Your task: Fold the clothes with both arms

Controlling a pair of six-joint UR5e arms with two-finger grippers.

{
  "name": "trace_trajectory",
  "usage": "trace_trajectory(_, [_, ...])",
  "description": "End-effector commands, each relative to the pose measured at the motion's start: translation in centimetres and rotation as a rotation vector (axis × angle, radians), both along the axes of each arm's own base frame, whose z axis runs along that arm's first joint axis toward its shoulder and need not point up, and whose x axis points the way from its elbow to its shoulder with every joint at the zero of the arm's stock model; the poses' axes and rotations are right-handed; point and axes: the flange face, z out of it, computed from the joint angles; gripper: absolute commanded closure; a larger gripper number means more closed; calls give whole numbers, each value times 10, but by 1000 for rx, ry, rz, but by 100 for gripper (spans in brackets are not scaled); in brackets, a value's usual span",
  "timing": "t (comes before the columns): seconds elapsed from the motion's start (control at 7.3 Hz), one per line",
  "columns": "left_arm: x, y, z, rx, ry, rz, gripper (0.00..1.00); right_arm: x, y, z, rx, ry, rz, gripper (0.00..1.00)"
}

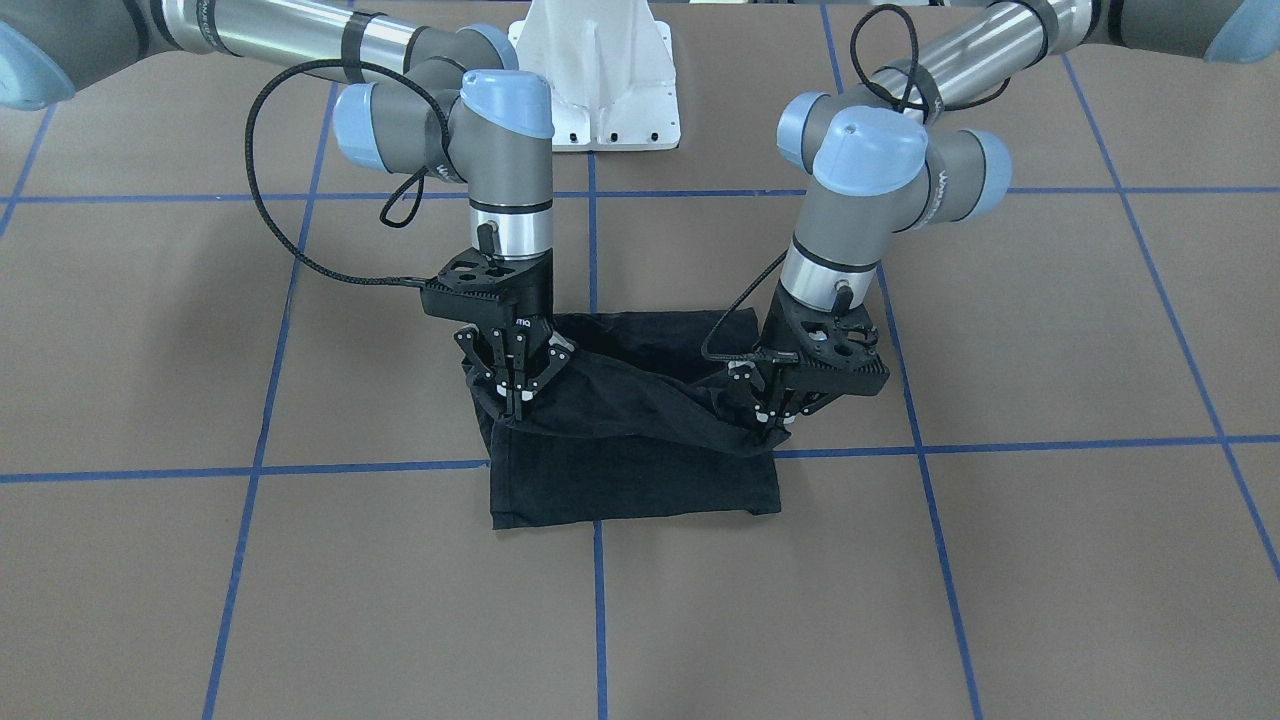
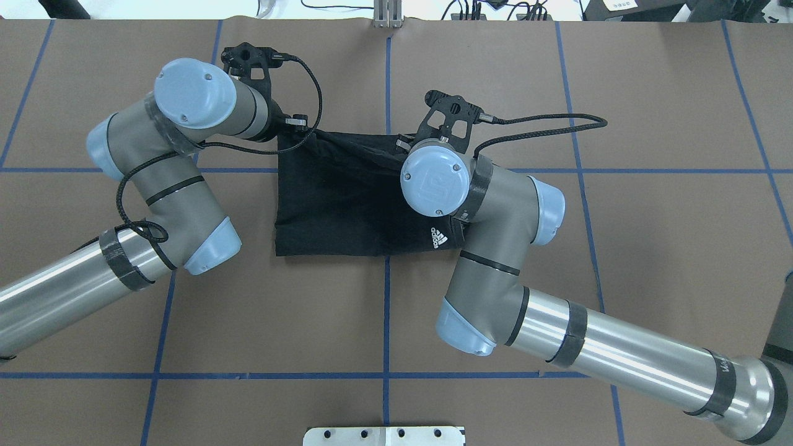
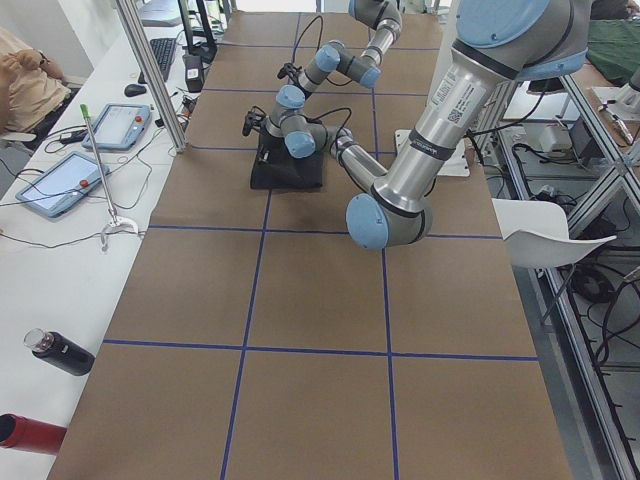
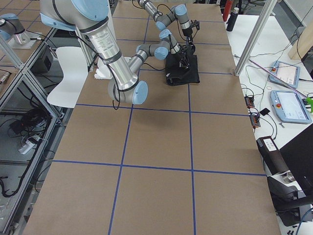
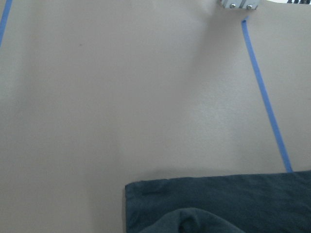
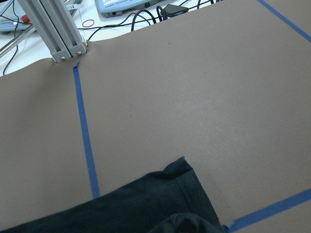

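Left pincer (image 1: 768, 418) and right pincer (image 1: 517, 392) each seemingly clamp the black T-shirt (image 1: 640, 485).

Open tabletop (image 1: 300, 600) around T-shirt (image 1: 620, 490); pedestal (image 1: 600, 90), apparently a post (image 2: 387, 13), at edges.

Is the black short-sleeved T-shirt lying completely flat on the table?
No, one edge of the black T-shirt is lifted, sagging between the left gripper and right gripper.

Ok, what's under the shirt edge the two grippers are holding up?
Only more of the black T-shirt, lying flat on the brown table. The strip directly beneath the sagging edge is covered.
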Motion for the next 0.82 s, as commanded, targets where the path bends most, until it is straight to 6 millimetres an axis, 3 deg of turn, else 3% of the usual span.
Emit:
trace_trajectory(0.0, [14,-15,22,-1,-21,-3,100,-14,-10,8,-13,38,-5,100])
trace_trajectory(0.14, [17,-16,25,0,-20,-1,100,-17,-15,14,-20,52,-6,96])
trace_trajectory(0.27, [17,-16,28,-2,-22,-1,33,-16,-23,23,-42,61,-13,40])
trace_trajectory(0.41, [16,-15,27,10,-8,-1,0,-9,-36,16,-46,59,-20,1])
trace_trajectory(0.55, [6,-19,19,47,30,-2,0,15,-61,-4,-78,15,-77,0])
trace_trajectory(0.69, [-19,-31,14,96,16,24,0,39,-82,-28,-89,-20,-148,0])
